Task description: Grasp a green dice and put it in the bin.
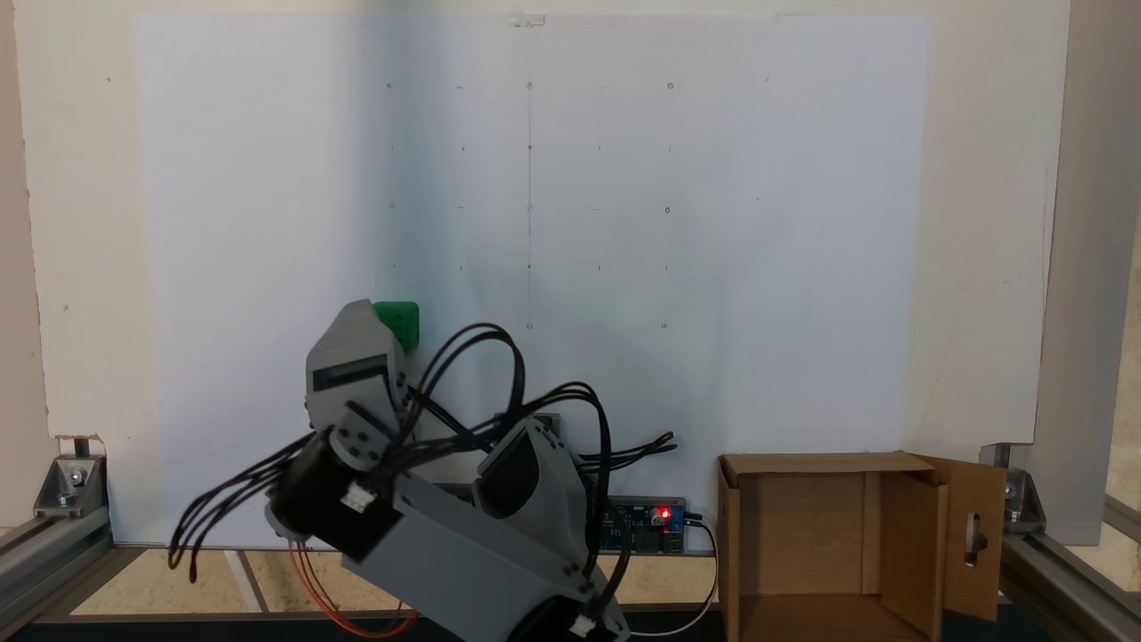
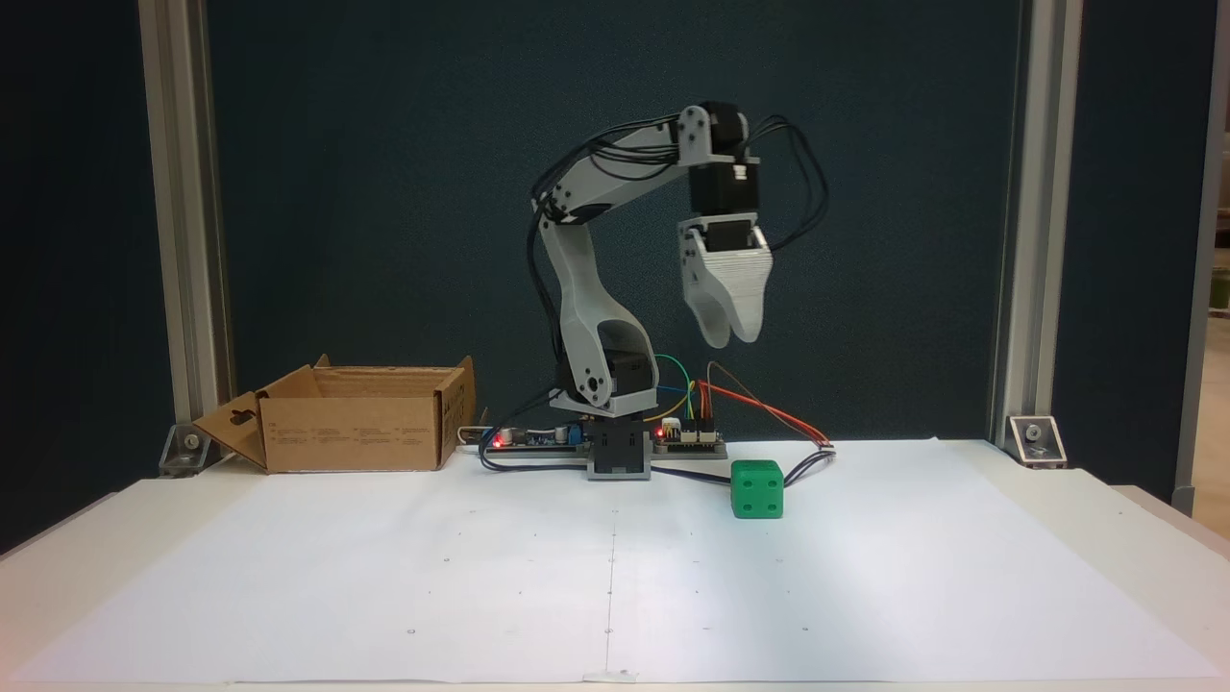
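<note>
White paper (image 2: 615,577) covered the table, with faint grid marks and a centre line drawn on it, and a dark blue backdrop stood behind the rig in the front fixed view. We took the arm's base (image 2: 618,452) as our landmark: it sat at the back edge of the paper, with lit circuit boards (image 2: 687,437) touching it on either side.

We logged the green dice (image 2: 757,488) resting on the paper just in front of the base and a little to its right in that view, near the loose wires, apart from everything else. In the fixed view from above, the dice (image 1: 401,319) peeked out past the grey gripper housing, partly covered by it.

The gripper (image 2: 730,332) hung high above the paper, up and to the right of the base, roughly over the dice but well clear of it. It held nothing. From the front we saw the two tips lying close together with only a small notch between them; how wide the claw really stood we could not tell, since the jaws overlapped in both fixed views.

The cardboard bin (image 2: 360,432) stood open to the left of the base in the front view, flaps out, one flap with a handle slot. In the view from above, the bin (image 1: 838,535) looked empty as far as we could see inside.

We judged the task barely begun: the dice untouched, no grasp made. Left to do: descend onto the dice, close on it, lift, swing across past the base and drop it in the bin.
</note>
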You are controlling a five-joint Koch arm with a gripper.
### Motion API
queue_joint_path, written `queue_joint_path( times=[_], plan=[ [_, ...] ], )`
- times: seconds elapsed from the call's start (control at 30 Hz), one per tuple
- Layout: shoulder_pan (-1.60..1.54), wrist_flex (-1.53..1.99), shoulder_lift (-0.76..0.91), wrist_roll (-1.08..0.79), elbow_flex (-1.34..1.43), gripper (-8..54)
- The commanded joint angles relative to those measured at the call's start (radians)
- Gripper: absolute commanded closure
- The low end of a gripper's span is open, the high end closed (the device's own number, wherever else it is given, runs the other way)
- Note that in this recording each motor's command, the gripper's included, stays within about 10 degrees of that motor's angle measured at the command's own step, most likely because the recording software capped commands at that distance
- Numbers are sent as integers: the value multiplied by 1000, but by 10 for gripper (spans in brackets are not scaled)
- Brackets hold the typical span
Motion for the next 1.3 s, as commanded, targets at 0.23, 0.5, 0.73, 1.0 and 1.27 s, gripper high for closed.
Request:
queue_joint_path(
  times=[0.23, 0.5, 0.73, 1.0, 1.27],
  plan=[
    [-49, -38, -118, 268, -64, 22],
    [-91, -101, -196, 268, -64, 19],
    [-117, -100, -227, 268, -49, 19],
    [-126, -107, -233, 275, -14, 4],
    [-110, -130, -235, 278, -12, 6]
  ],
)
